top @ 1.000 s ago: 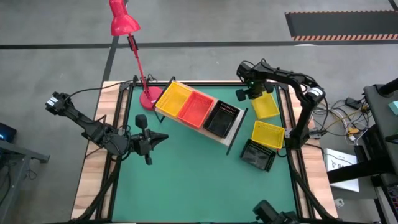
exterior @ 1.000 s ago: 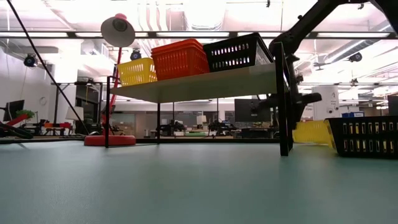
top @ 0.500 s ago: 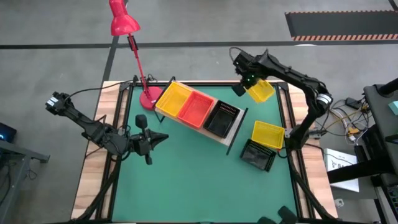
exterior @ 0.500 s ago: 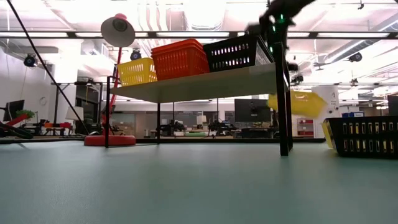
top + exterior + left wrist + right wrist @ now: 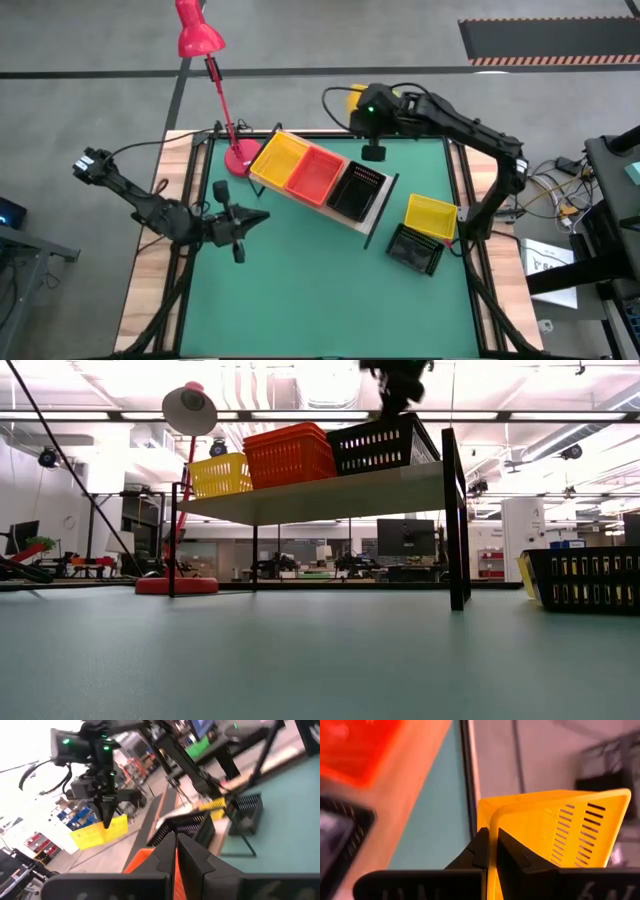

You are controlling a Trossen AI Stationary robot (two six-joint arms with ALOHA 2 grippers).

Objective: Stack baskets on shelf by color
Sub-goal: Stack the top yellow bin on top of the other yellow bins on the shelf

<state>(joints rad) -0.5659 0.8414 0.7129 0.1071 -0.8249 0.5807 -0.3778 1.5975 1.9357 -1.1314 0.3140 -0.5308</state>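
The shelf stands slantwise at the table's far middle. On its plank sit a yellow basket, a red-orange stack and a black basket. My right gripper hangs high over the far edge, behind the shelf, shut on another yellow basket. A further yellow basket and a black basket lie on the mat at the right. My left gripper is shut and level over the table's left part, holding nothing. My right gripper pinches the yellow basket's rim between its two fingers, near a corner. The fingers come from above, slanting down. The basket hangs tilted below them, lifted clear of the table and higher than the shelf's baskets.
A red desk lamp stands with its base at the shelf's left end and its head beyond the far edge. The mat's near half is bare. Cables run along the right edge.
My right gripper has lifted the yellow basket off the mat at the far right. It has carried the basket up and toward the table's left along the far edge. The wrist has rolled, so the basket now hangs tilted below the fingers.
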